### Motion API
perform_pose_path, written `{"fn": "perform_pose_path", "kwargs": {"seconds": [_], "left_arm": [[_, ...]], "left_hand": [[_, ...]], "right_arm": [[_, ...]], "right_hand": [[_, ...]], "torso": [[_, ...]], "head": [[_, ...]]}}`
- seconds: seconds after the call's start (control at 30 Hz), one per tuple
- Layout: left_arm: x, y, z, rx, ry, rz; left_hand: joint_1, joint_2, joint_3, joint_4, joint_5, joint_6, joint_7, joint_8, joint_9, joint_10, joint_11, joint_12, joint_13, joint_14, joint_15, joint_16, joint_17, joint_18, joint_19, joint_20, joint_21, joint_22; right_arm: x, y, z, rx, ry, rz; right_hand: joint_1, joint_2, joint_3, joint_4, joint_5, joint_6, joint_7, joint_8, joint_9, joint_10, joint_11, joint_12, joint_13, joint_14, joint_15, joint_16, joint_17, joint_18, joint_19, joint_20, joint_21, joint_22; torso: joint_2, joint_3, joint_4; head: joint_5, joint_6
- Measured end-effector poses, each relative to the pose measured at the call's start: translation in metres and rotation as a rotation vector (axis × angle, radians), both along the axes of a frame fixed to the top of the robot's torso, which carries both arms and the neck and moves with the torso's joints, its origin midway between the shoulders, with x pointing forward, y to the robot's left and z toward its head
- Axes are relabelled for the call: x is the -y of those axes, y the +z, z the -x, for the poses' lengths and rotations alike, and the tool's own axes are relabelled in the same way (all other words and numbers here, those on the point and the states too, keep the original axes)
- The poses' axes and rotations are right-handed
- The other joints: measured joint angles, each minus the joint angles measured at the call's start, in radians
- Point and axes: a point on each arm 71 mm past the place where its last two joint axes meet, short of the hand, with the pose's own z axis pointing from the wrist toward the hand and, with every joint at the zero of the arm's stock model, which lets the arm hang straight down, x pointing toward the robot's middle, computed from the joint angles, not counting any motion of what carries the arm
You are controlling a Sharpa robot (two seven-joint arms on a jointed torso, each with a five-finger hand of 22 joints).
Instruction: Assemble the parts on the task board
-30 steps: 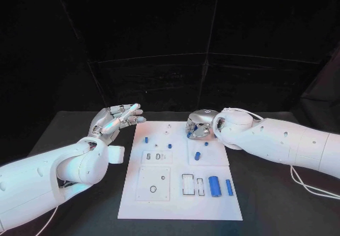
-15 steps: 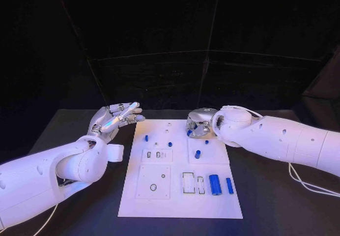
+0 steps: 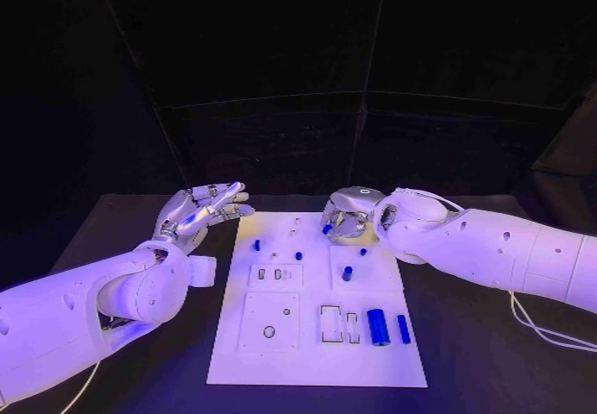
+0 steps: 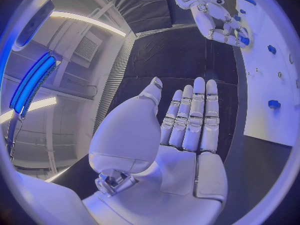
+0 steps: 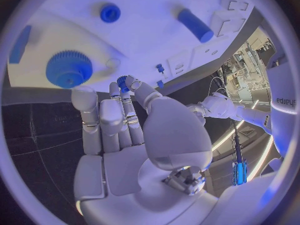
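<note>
Overhead, white task board (image 3: 317,345) flat mid-table, small blue parts (image 3: 376,326) scattered over it. Left hand (image 3: 199,211) raised beside the board's far corner, fingers spread, holding nothing. Right hand (image 3: 347,216) above the far edge. From the right wrist, small blue piece (image 5: 122,81) pinched at its fingertips (image 5: 130,81), blue gear (image 5: 69,69) beyond. From the left wrist, palm (image 4: 169,150) bare.

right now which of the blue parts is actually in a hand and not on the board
The small blue part pinched at the fingertips of the right hand, above the far end of the task board. The other blue parts, like the gear, lie or stand on the board.
</note>
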Motion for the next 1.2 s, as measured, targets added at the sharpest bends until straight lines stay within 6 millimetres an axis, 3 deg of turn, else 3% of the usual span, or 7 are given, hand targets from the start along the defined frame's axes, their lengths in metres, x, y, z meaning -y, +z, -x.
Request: {"fn": "perform_pose_path", "kwargs": {"seconds": [0.2,0.67,0.93,1.2], "left_arm": [[0.0,0.0,0.0,0.0,-0.004,0.002],[0.004,-0.001,-0.002,-0.002,-0.014,0.005],[0.008,0.0,-0.003,-0.002,-0.023,0.008],[0.007,0.001,-0.003,-0.001,-0.025,0.008]], "left_hand": [[0.0,0.0,0.0,0.0,0.0,0.0,0.0,0.0,0.0,0.0,0.0,0.0,0.0,0.0,0.0,0.0,0.0,0.0,0.0,0.0,0.0,-0.001],[0.0,0.0,0.0,0.0,0.0,0.0,0.0,0.0,-0.001,0.0,0.0,0.0,0.0,0.0,0.0,0.0,0.0,0.0,0.0,0.0,0.0,-0.001],[0.0,0.0,0.0,0.0,0.0,0.0,0.0,0.0,-0.001,0.0,0.0,0.0,0.0,0.0,0.0,0.0,0.0,0.0,0.0,0.0,0.0,-0.001],[0.0,0.0,0.0,-0.003,0.0,0.0,0.0,-0.002,-0.001,0.0,0.0,-0.004,0.0,0.0,0.0,-0.001,0.0,0.0,0.0,0.0,0.0,-0.001]], "right_arm": [[-0.008,0.011,-0.007,0.064,-0.025,-0.078],[-0.041,0.011,-0.025,0.086,-0.049,-0.122],[-0.049,0.007,-0.031,0.067,-0.059,-0.101],[-0.05,0.004,-0.034,0.044,-0.07,-0.067]], "right_hand": [[0.0,0.0,0.016,0.002,-0.002,0.0,0.0,0.0,-0.001,0.0,0.0,-0.005,0.0,0.0,0.0,0.0,-0.005,0.0,0.0,0.0,0.008,0.007],[-0.005,-0.006,0.031,0.016,-0.014,-0.004,0.004,-0.006,-0.005,-0.004,0.004,-0.013,-0.001,0.0,0.0,0.009,-0.003,0.0,0.0,0.0,0.012,0.012],[-0.009,-0.01,0.034,0.019,-0.018,-0.004,0.004,-0.008,-0.006,-0.004,0.004,-0.018,-0.001,0.0,0.0,0.009,-0.002,0.0,0.0,0.0,0.012,0.012],[-0.009,-0.01,0.034,0.019,-0.019,-0.005,0.003,-0.009,-0.006,-0.004,0.004,-0.018,-0.001,0.0,0.0,0.009,-0.002,0.0,0.0,0.0,0.012,0.012]], "torso": [[0.001,-0.0001,0.0009],[0.003,0.0008,0.0038],[0.005,0.0003,0.0025],[0.005,0.0001,0.002]], "head": [[0.001,0.004],[0.006,0.002],[0.009,0.0],[0.004,-0.01]]}}
